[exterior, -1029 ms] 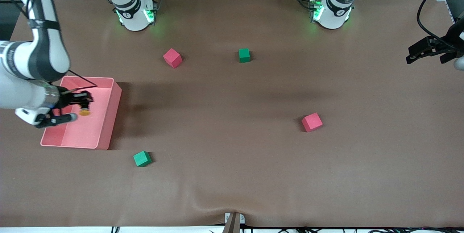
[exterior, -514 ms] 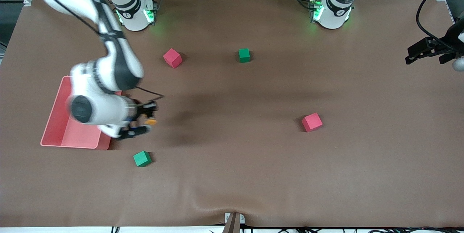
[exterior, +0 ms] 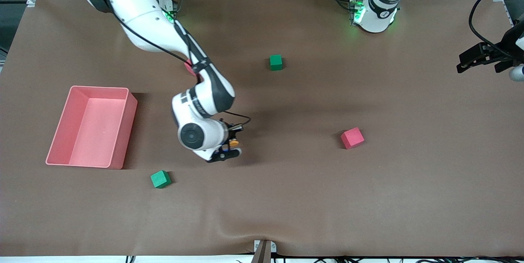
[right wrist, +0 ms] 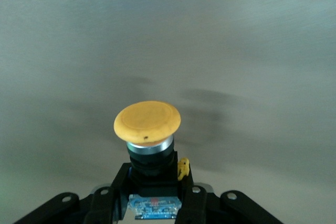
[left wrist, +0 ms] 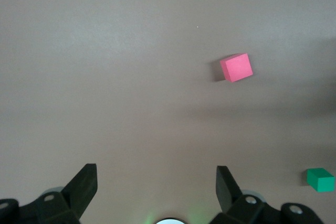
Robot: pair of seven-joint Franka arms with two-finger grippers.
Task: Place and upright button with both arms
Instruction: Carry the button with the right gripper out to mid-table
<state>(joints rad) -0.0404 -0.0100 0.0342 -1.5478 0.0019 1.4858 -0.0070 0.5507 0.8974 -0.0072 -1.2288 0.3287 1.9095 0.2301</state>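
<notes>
R gripper (exterior: 230, 143) clamped on button (right wrist: 147, 124), cap pointing out past fingertips over mid-table; L gripper (exterior: 475, 57) open, waiting well apart.

A brown table (exterior: 286, 197) carries a pink bin (exterior: 123, 132) at nine o'clock. One green cube (exterior: 160, 179) lies at seven o'clock, nearer the front camera than the bin; another green cube (exterior: 276, 62) sits at twelve. A red cube (exterior: 352, 138) rests at three o'clock. Another red cube (exterior: 188, 66), mostly hidden, lies at eleven.
</notes>
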